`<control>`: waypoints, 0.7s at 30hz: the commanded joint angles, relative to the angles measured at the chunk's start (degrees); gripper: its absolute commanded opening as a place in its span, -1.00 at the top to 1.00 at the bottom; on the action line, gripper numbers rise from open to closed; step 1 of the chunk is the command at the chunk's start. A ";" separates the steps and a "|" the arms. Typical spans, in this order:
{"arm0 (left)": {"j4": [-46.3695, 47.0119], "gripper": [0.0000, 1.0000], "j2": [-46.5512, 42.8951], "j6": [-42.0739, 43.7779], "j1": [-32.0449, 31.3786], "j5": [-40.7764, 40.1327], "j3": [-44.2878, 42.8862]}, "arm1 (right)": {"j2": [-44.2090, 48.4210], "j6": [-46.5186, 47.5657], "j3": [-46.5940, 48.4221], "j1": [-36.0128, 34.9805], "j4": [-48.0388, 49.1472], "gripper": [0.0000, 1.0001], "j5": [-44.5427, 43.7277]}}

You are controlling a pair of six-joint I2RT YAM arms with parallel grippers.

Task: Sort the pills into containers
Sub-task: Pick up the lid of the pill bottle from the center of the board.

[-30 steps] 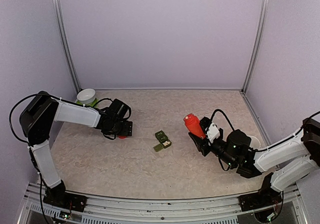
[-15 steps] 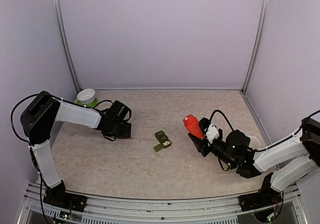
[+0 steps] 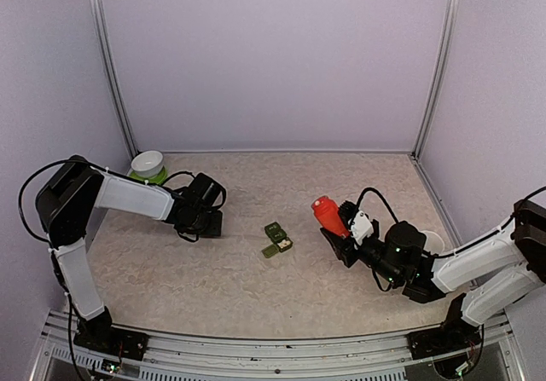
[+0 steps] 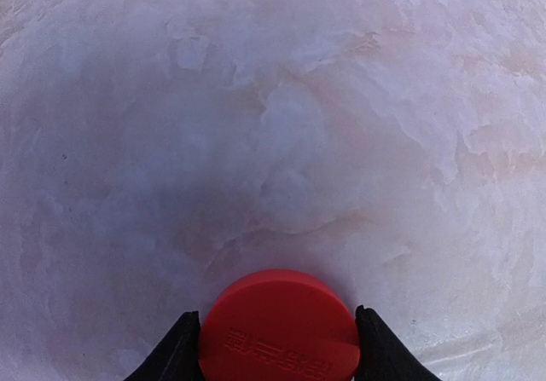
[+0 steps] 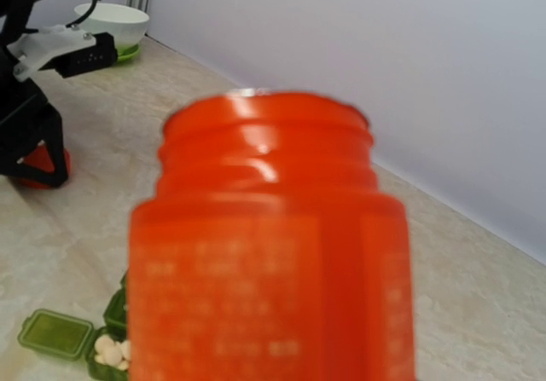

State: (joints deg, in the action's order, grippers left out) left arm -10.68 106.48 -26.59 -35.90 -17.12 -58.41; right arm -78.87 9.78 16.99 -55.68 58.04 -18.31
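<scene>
Containers [image 3: 277, 238]: mid-worktop [image 3: 213, 287], between the two arms, well apart from both and touched by neither. One lid [image 5: 55, 334] flipped open, lying flat beside the strip. White pills [image 5: 107, 349] heaped in the compartment next to it. Other compartments apparently lidded, contents hidden. So, as a judgement, partly done: at least one compartment loaded, the rest unconfirmed.

Right pincer [image 3: 339, 228] pinching the orange bottle [image 5: 273, 253] round its body, tilted, mouth uncapped and threads bare. Cannot tell the amount of pills left inside.

Left pincer [image 4: 277, 347] down at the worktop on the left side, fingers [image 4: 181, 351] flanking the red cap [image 4: 277, 321], right against its rim on either side. Cannot tell whether truly gripping or only just touching.

Likely left to do: loading the other compartments if empty, snapping the open lid down, screwing the cap back onto the bottle. Judging by the pincer at the cap, probably near the end of pouring, though not provable from here. White bowl [image 3: 147, 161] at the back left, not involved.
</scene>
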 commanded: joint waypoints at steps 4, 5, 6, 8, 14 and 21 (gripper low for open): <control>1.39 0.13 -0.32 2.11 -1.80 1.53 -0.56 | -0.08 0.02 1.46 0.48 1.11 0.08 0.96; 1.94 0.13 -1.17 2.79 -2.13 2.73 -0.72 | -0.01 0.10 1.46 0.44 0.99 0.08 1.18; 2.64 0.13 -1.88 3.32 -2.54 4.12 -0.81 | 0.07 0.14 1.46 0.46 1.02 0.08 1.43; 3.91 0.14 -3.56 4.57 -3.60 7.21 -1.43 | 0.12 0.49 1.59 0.46 0.79 0.08 1.81; 5.24 0.14 -8.40 9.19 -7.28 14.48 -5.17 | 0.78 1.84 2.87 0.39 -0.92 0.08 4.07; 8.70 0.14 -12.08 11.28 -8.86 29.37 -8.05 | 2.71 6.24 6.95 -1.55 -6.11 0.08 4.54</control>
State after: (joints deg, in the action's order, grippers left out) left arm -5.23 96.77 -17.76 -44.12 2.07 -64.18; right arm -78.04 12.64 20.40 -55.99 53.54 -14.41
